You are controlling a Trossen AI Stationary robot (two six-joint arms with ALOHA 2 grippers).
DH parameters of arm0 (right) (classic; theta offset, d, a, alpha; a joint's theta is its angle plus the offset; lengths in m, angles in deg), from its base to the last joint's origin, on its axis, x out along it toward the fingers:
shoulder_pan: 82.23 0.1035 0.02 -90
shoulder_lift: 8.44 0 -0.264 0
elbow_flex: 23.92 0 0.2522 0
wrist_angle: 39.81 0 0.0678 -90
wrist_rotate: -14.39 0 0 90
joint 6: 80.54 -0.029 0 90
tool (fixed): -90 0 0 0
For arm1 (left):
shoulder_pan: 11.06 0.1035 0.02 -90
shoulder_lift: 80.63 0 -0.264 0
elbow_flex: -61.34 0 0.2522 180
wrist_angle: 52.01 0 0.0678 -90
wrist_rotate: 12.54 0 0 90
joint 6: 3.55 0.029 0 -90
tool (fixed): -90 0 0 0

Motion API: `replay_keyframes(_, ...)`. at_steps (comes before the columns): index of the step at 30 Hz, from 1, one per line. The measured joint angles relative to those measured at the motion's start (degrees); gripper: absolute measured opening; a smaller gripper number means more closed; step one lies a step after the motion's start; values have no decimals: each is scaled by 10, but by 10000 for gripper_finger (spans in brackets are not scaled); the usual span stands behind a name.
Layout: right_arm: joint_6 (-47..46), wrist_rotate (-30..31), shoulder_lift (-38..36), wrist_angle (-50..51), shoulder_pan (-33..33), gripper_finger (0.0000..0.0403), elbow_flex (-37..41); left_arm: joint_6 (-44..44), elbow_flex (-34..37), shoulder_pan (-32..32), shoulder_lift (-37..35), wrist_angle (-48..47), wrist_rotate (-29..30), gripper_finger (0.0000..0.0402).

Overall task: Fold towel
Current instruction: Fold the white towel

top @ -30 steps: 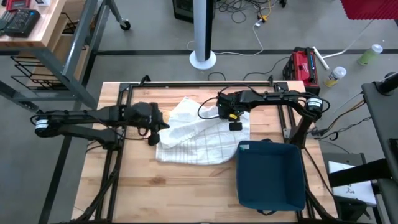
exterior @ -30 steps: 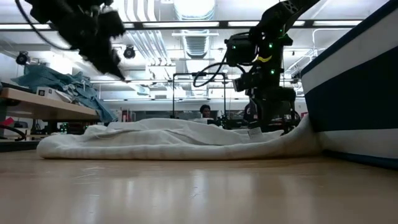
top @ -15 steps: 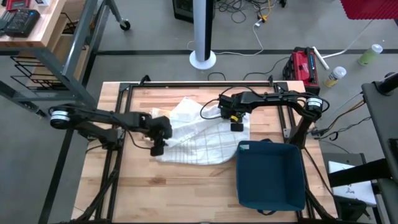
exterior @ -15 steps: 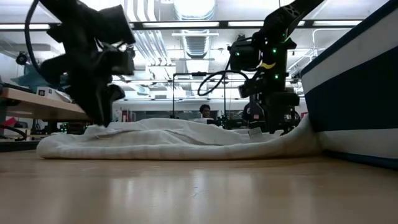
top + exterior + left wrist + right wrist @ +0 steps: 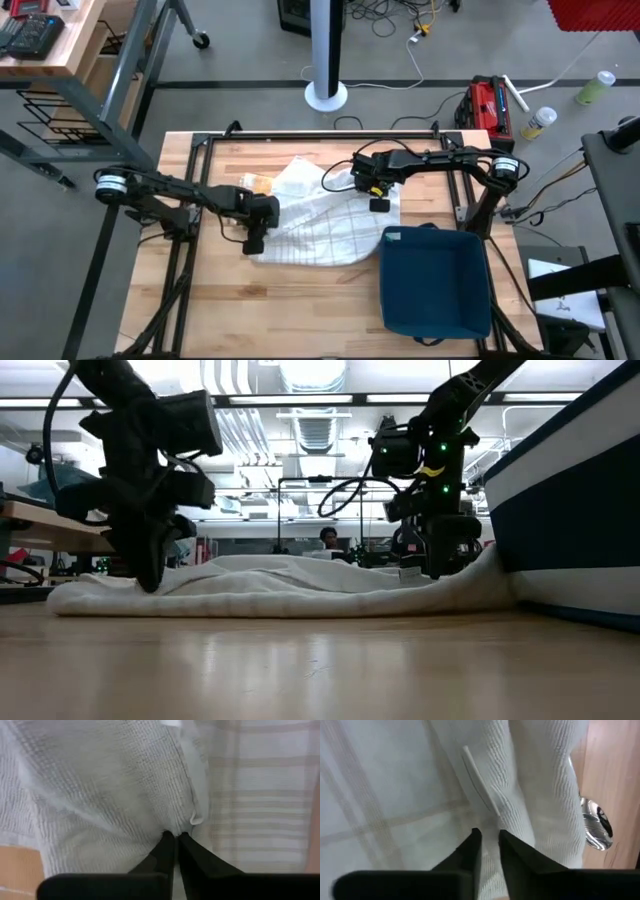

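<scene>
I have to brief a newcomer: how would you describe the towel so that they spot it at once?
Start from the wooden table seen from above, with the dark blue bin near its right front corner. Just left of the bin lies the towel, between the two arms: the only white, rumpled cloth, faintly checked.

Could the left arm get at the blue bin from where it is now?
Probably not easily. The left gripper sits down on the towel's left edge, while the blue bin stands at the table's right side, past the whole towel and nearer the right gripper.
</scene>
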Motion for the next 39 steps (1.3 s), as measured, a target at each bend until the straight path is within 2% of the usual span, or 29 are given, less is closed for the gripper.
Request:
replay_keyframes(4, -2, -15, 0, -6, 0, 7, 10, -15, 0, 0, -34, -7, 2, 3)
replay_keyframes(11, -17, -41, -17, 1, 1, 0, 0, -48, 0, 0, -141, -15, 5, 1)
replay_keyframes(19, 1, -57, -54, -1, 2, 5, -6, -82, 0, -2, -245, -19, 65, 0)
replay_keyframes(22, 5, -110, -47, 0, 3, 23, -2, -85, 0, -2, -262, -19, 78, 0)
replay_keyframes(25, -6, -116, -32, -3, 10, 56, -2, -93, 0, -2, -278, -19, 80, 0)
replay_keyframes(29, -8, -79, -12, -3, 12, 110, -2, -94, 0, -2, -290, -23, 80, 0)
replay_keyframes(33, -27, -14, 6, -4, 12, 154, -1, -94, 0, -2, -298, -23, 80, 0)
replay_keyframes(39, -16, -6, 21, -3, 12, 180, -1, -94, 0, -2, -320, -26, 81, 0)
